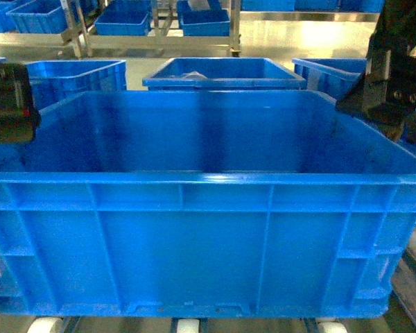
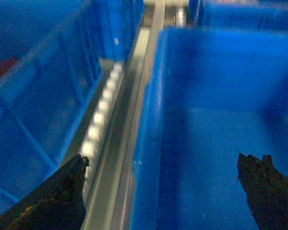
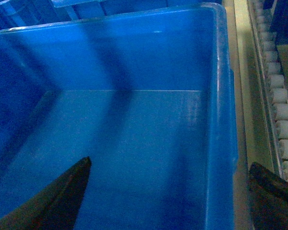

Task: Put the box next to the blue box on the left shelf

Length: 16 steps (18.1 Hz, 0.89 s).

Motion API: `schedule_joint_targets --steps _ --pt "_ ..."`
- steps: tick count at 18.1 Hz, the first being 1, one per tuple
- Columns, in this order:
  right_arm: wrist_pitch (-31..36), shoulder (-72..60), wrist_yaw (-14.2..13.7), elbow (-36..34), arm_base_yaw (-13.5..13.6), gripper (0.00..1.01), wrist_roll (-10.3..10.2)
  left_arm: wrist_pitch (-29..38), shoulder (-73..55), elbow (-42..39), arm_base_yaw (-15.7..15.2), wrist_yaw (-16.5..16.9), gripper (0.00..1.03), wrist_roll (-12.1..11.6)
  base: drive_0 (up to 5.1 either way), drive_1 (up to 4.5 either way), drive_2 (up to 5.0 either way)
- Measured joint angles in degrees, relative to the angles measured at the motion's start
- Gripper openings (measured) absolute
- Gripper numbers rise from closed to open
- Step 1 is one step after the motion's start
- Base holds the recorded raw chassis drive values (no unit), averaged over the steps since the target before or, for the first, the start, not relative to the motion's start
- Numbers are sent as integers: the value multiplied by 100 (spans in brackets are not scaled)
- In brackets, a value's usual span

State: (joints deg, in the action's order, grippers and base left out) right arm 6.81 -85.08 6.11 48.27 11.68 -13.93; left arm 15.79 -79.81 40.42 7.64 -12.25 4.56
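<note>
A large empty blue box [image 1: 208, 243] fills the head view and stands on rollers. My left gripper [image 1: 10, 104] hangs at its left rim and my right gripper [image 1: 385, 90] at its right rim. In the left wrist view the left gripper [image 2: 163, 179] is open and straddles the box's left wall [image 2: 149, 143], one finger outside, one inside. A second blue box [image 2: 38, 96] stands just left of the roller rail [image 2: 101, 120]. In the right wrist view the right gripper [image 3: 168, 189] is open astride the box's right wall [image 3: 221, 143].
Three more blue boxes [image 1: 222, 73] stand in a row behind the big one. Metal racks with further blue boxes [image 1: 125, 21] line the far wall. A roller track [image 3: 281, 110] runs along the box's right side.
</note>
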Motion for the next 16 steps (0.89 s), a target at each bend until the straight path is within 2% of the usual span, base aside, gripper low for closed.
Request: schedule_joint_targets --steps 1,4,9,10,11,12,13,14,15,16 --pt "-7 50 -2 0 0 100 -9 424 87 -9 0 2 100 20 0 0 0" --pt "-35 70 -4 0 0 98 -7 1502 339 -11 26 -101 98 179 0 0 0" --pt "-33 70 -7 0 0 98 -7 1513 304 -11 39 -144 98 254 0 0 0" --pt "332 35 -142 -83 31 97 39 1606 299 -35 31 -111 97 223 0 0 0" --pt "1342 -4 -597 -378 85 92 212 2017 293 -170 -39 109 92 140 0 0 0" --pt "3998 391 -1589 -1982 -103 62 1069 2739 839 -1211 -199 643 63 -269 0 0 0" --pt "4671 1123 -1475 -2653 -356 34 1255 2920 1316 -1915 -321 758 36 -352 0 0 0" --pt "4594 1558 -1274 -3250 -481 9 1314 2953 1801 -2428 -417 876 10 -354 0 0 0" --pt "4524 1928 -1202 -3576 -601 2 1355 2922 2116 -2730 -739 1187 2 -361 0 0 0" --pt "4470 2190 -1161 -3707 -658 2 1355 2876 2293 -2874 -796 1174 1 -358 0 0 0"
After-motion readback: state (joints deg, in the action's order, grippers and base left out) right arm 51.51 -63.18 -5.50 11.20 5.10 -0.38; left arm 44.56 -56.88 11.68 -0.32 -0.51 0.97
